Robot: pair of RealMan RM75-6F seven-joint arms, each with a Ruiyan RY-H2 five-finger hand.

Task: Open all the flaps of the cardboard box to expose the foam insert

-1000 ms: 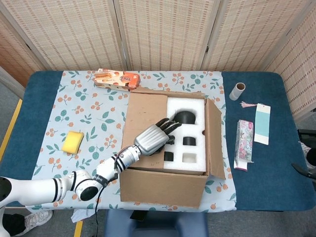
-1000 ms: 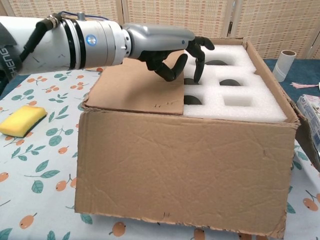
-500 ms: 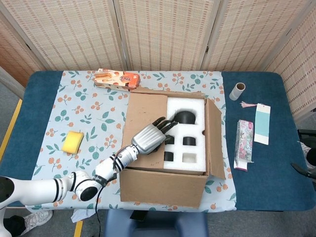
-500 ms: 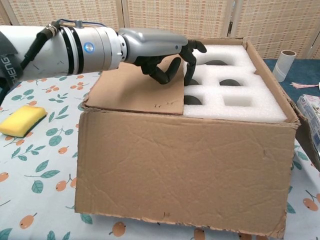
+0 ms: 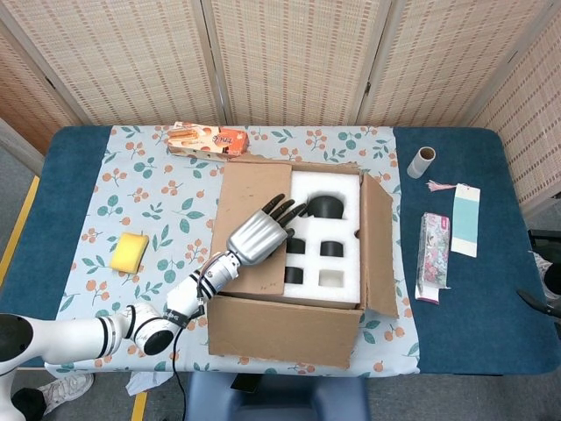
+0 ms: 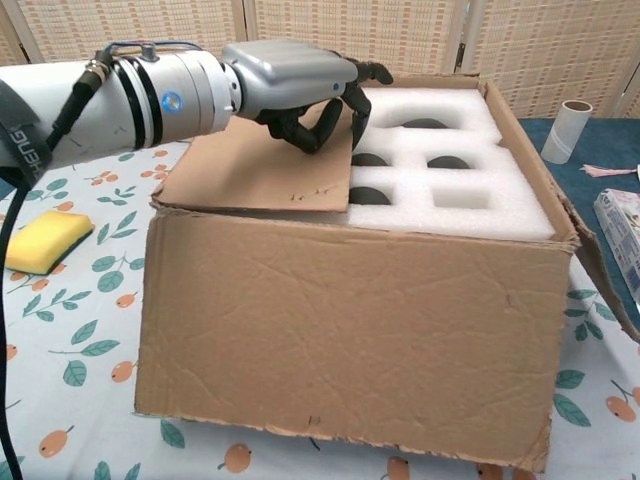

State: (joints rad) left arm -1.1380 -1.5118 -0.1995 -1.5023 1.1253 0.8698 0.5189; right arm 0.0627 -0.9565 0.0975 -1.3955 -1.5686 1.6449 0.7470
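The cardboard box stands mid-table, also seen up close in the chest view as the box. Its right flap is folded outward and the torn back flap is up. The left flap still lies flat over the left part of the white foam insert. My left hand rests on this left flap, and its dark fingers curl down over the flap's free edge beside the foam insert. The left hand holds that edge. My right hand's fingers show at the right edge of the head view.
A yellow sponge lies left of the box. An orange snack box sits behind it. Right of the box are a cardboard roll, a floral packet and a blue-and-white card. A woven screen backs the table.
My left hand has drawn back to the left along the flap's edge. The whole box has slid a little left with it; the left flap stays flat.
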